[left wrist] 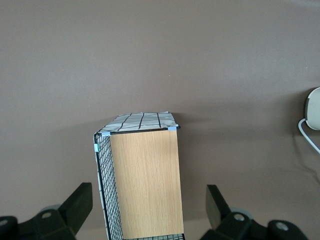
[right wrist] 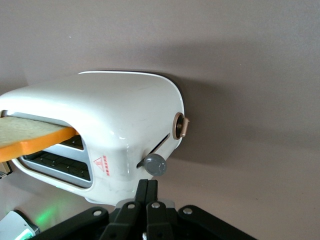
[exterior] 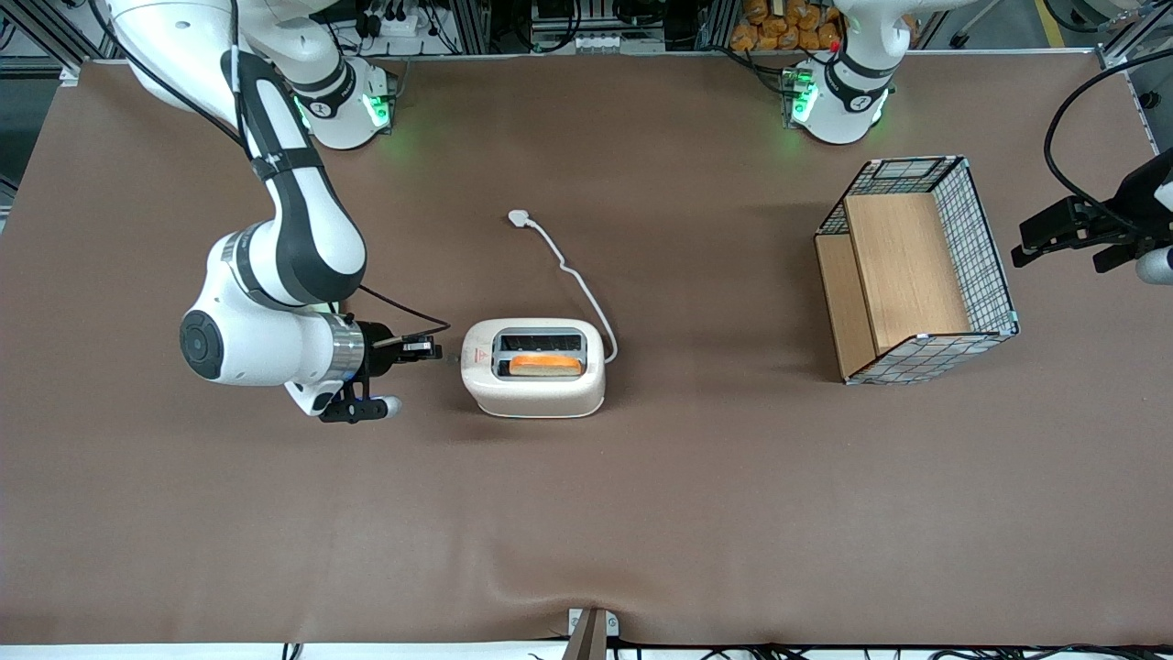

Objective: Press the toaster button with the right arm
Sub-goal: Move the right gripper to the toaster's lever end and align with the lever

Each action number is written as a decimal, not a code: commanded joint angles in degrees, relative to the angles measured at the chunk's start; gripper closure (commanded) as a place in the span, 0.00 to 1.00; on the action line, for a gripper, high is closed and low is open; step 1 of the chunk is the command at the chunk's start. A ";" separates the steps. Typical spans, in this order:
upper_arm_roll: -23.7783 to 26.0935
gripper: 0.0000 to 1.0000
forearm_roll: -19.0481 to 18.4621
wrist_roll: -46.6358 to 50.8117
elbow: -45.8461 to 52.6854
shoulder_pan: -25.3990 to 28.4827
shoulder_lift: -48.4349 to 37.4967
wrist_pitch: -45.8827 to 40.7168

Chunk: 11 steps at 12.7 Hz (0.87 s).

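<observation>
The button point(right wrist: 155, 164), a small grey knob, sticks out of the toaster's point(exterior: 533, 368) narrow end by the red triangle mark point(right wrist: 99, 165), facing the working arm. The gripper point(right wrist: 147, 187) sits just at it, well above the table point(exterior: 641, 504), its 2 fingers clenched together with nothing between them, tips almost touching the knob. One slice of toast point(exterior: 545, 365) stands in the slot nearer the front camera, the cord point(exterior: 577, 280) trails away to its plug point(exterior: 519, 218), and a wire basket point(exterior: 916, 270) lies toward the parked arm's end.

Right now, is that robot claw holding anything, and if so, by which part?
Nothing is held. The gripper has its fingers shut together on nothing, right at the toaster button on the toaster's narrow end.
</observation>
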 commanded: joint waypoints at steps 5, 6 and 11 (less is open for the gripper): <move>-0.16 1.00 2.80 -0.37 0.38 1.05 3.36 1.48; -0.16 1.00 3.41 -0.37 0.38 1.05 3.88 1.75; -0.16 1.00 3.86 -0.37 0.38 0.87 6.26 2.98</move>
